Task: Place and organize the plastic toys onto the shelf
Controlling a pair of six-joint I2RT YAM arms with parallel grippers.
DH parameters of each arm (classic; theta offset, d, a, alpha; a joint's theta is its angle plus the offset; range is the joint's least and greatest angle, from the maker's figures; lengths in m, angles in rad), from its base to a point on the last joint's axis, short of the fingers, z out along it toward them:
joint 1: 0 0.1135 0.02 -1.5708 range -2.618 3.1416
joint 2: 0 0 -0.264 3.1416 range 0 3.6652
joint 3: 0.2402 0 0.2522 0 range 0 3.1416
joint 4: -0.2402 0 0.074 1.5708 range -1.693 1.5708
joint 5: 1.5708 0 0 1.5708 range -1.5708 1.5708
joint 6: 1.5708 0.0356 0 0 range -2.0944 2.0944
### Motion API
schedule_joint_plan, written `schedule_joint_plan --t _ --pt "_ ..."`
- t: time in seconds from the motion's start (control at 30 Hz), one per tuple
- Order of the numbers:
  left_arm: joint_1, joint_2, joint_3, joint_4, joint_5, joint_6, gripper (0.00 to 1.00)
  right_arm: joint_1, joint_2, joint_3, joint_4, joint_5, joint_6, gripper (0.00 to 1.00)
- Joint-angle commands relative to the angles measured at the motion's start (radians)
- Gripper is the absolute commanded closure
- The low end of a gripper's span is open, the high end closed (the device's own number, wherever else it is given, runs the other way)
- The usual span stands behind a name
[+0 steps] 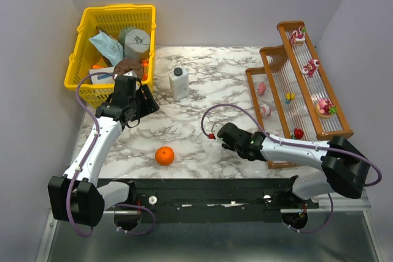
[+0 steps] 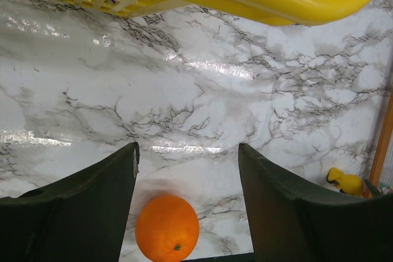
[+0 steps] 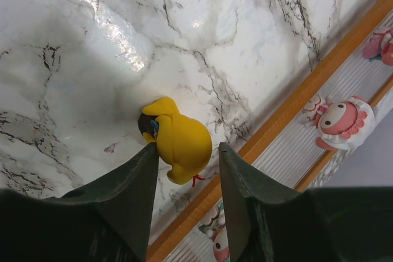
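The marble bench [image 1: 196, 99] carries the stepped shelf [image 1: 341, 132] on its right, with pink toys [image 1: 312, 65] on the tiers. The left hand [image 2: 187, 151] hangs wide and empty by the yellow basket [image 1: 83, 59], well apart. The right hand [image 3: 187, 150], much nearer, brackets the yellow toy [image 3: 181, 142] narrowly. One finger touches it and a sliver of gap shows at the other. The toy seems to rest on the bench just beside the shelf's front rail, its long axis along the fingers.
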State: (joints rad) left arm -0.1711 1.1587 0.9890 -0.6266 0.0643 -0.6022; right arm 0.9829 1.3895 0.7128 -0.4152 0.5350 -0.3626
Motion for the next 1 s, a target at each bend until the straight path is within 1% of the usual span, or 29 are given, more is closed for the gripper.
schedule_joint_plan --t 0.0,0.07,0.17,0.2,0.27,0.3,0.4,0.5,0.7,0.97 --pt "0.007 -0.008 0.0 0.008 0.012 0.007 0.26 0.007 0.019 -0.01 0.023 0.051 0.019 0.5" --pt "0.007 -0.01 0.0 0.008 0.011 0.007 0.26 0.007 0.029 -0.007 0.026 0.06 0.027 0.51" --pt "0.007 -0.01 0.002 0.007 0.012 0.007 0.26 0.008 0.058 0.016 0.018 0.088 0.048 0.61" --pt "0.007 -0.01 0.002 0.007 0.014 0.007 0.26 0.008 0.068 0.023 0.013 0.094 0.06 0.68" --pt "0.007 -0.011 0.005 0.005 0.012 0.007 0.26 0.007 0.091 0.05 -0.008 0.106 0.074 0.76" --pt "0.007 -0.011 0.005 0.005 0.011 0.007 0.26 0.008 0.114 0.059 -0.017 0.108 0.091 0.83" --pt "0.007 -0.013 0.008 0.002 0.012 0.009 0.26 0.008 0.153 0.105 -0.059 0.117 0.14 0.96" --pt "0.007 -0.016 0.008 0.001 0.011 0.009 0.26 0.008 0.169 0.149 -0.102 0.118 0.183 0.99" --pt "0.007 -0.011 0.011 0.001 0.012 0.009 0.26 0.005 0.187 0.232 -0.165 0.135 0.229 0.99" --pt "0.007 -0.017 0.007 0.001 0.012 0.009 0.26 0.005 0.183 0.249 -0.188 0.154 0.221 0.99"
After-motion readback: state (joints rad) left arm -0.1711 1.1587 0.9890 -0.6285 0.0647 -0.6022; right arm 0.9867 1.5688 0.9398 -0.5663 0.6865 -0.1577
